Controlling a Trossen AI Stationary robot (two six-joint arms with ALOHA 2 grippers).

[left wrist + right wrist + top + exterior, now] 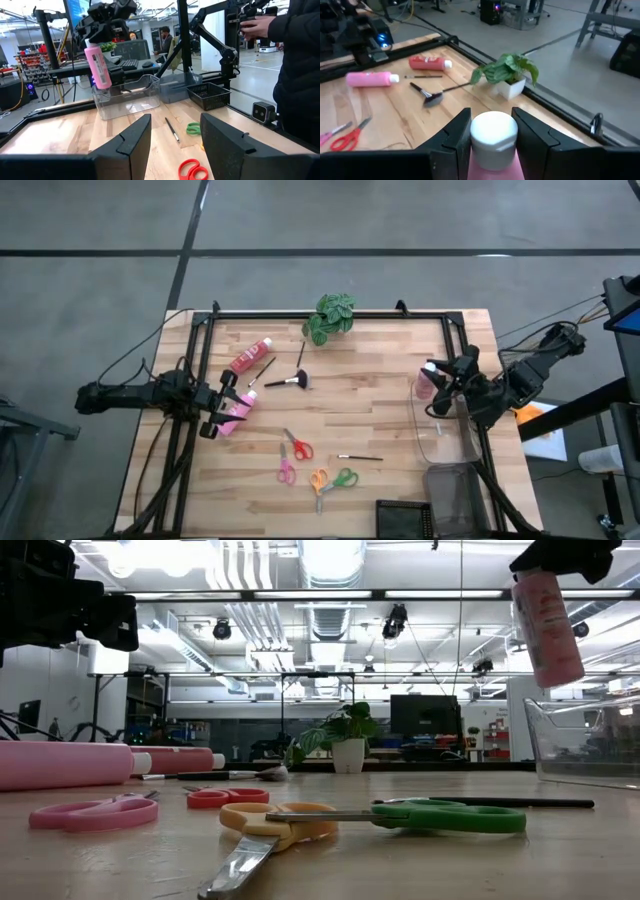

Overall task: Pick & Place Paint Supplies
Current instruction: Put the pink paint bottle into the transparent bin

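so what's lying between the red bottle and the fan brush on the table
In the high view, a thin dark-handled brush lies on the wood between the red bottle and the fan brush; the right wrist view shows it too.

The right gripper [432,383] is held raised at the table's right side, its fingers [455,137] clamped on a pink bottle [546,625]. The left gripper [222,402] is held raised at the table's left side, with fingers parted and nothing held.
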